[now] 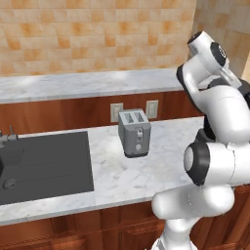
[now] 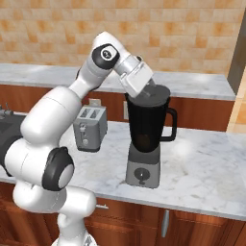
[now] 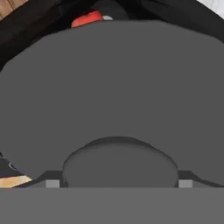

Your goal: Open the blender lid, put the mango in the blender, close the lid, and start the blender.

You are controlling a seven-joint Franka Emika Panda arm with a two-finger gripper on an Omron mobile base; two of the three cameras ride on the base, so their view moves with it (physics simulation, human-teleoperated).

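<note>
1. Blender upright on the marble desk, right of the grey toaster and apart from it; round dial facing near.
2. Blender lid tilted over the jar's top, a knob on it close to the camera.
3. Tool down at the jar's rim, against the lid; jaws hidden (cannot tell whether gripping).
4. Mango glimpsed as a red patch beyond the lid's far edge.
5. Sink at the far left.
</note>
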